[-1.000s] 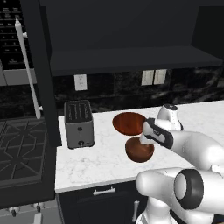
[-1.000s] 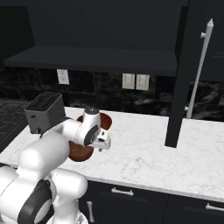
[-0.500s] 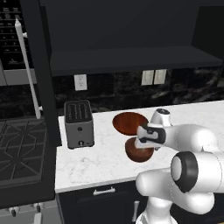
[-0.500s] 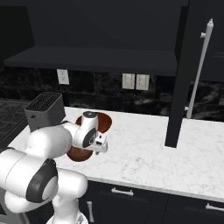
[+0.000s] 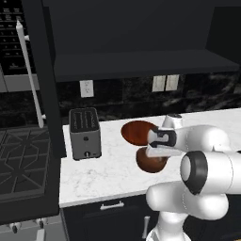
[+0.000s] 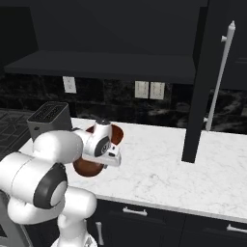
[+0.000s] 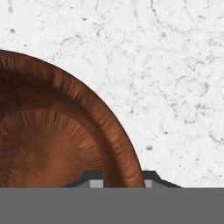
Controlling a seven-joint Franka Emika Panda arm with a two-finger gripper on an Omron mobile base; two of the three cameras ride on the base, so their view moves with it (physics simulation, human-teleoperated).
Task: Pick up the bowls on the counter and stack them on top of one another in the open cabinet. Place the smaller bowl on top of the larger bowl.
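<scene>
Reddish-brown wood fills the hand view: the smaller bowl (image 7: 52, 144) is just lifting off the worktop (image 5: 108, 164), just in front of the larger bowl (image 5: 136, 132). The gripper (image 7: 118, 181) straddles its rim, one finger inside, one outside, pinching it and starting to lift the bowl. The jaws have clenched.

The smaller bowl (image 7: 57, 144) is showing a glossy, wood-like reddish-brown surface with fine grain streaks fanning across its inside, and the larger bowl (image 5: 134, 132) is looking the same smooth, polished brown. The counter (image 7: 175, 65) is presenting as smooth white marble with grey veins and specks. The toaster (image 5: 84, 134) is appearing as dull grey brushed metal, and the open cabinet (image 5: 141, 66) is looking matt and near-black.
</scene>
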